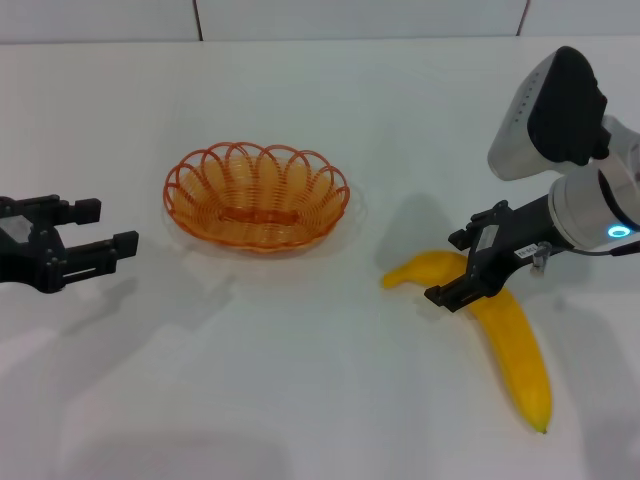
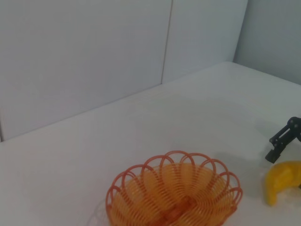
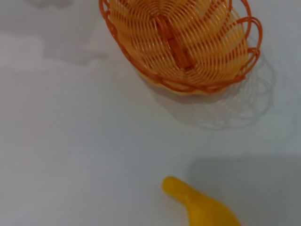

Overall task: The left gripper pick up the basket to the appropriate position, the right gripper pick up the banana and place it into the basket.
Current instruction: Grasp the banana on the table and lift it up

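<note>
The orange wire basket [image 1: 257, 197] stands empty on the white table, left of centre; it also shows in both wrist views [image 2: 174, 197] [image 3: 183, 42]. My left gripper [image 1: 103, 228] hovers open a short way to the basket's left, apart from it. The yellow banana [image 1: 515, 350] lies flat on the table at the right, and the wrist views show its end [image 2: 282, 181] [image 3: 202, 207]. My right gripper [image 1: 453, 267] is open, its two fingers straddling the banana's upper end, one on each side. One of its fingers [image 2: 283, 140] appears in the left wrist view.
The white table [image 1: 300, 380] runs back to a pale panelled wall [image 2: 94, 56]. Nothing else lies on the table. A hand's width of bare surface separates the basket from the banana.
</note>
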Motion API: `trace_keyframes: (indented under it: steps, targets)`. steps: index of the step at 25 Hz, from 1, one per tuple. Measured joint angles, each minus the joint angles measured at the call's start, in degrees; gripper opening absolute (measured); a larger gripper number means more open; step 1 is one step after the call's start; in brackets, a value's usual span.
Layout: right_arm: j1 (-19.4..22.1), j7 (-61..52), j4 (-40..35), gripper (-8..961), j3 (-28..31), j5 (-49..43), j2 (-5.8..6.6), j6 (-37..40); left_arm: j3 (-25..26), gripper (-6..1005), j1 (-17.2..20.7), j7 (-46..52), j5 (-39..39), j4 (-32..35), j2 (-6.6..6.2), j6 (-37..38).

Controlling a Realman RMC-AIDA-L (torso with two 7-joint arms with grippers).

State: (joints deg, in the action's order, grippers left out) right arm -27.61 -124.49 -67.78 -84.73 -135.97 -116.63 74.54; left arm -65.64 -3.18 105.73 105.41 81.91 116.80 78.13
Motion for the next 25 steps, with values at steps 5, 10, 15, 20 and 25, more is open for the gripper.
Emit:
trace_keyframes:
  steps: [5, 10, 15, 20, 25]
  targets:
    - [0.00, -0.27, 0.02, 882, 0.00, -1.33, 0.00, 0.01, -0.02, 645, -0.09, 0.00, 0.05, 0.00, 0.00, 0.00]
    - [0.01, -0.34, 0.02, 880, 0.00, -1.53, 0.00, 0.09, -0.02, 647, -0.15, 0.00, 0.09, 0.00, 0.00, 0.00]
    - [-0.01, -0.39, 0.03, 878, 0.00, -1.53, 0.00, 0.31, -0.02, 645, -0.42, 0.00, 0.18, -0.10, 0.00, 0.00]
    - [-0.07, -0.82, 0.03, 876, 0.00, -1.51, 0.00, 0.39, -0.02, 646, -0.44, 0.00, 0.18, -0.13, 0.00, 0.00]
    - [-0.23, -1.71, 0.06, 798, 0.00, -1.49, 0.00, 0.45, -0.02, 647, -0.42, 0.00, 0.18, -0.17, 0.00, 0.00]
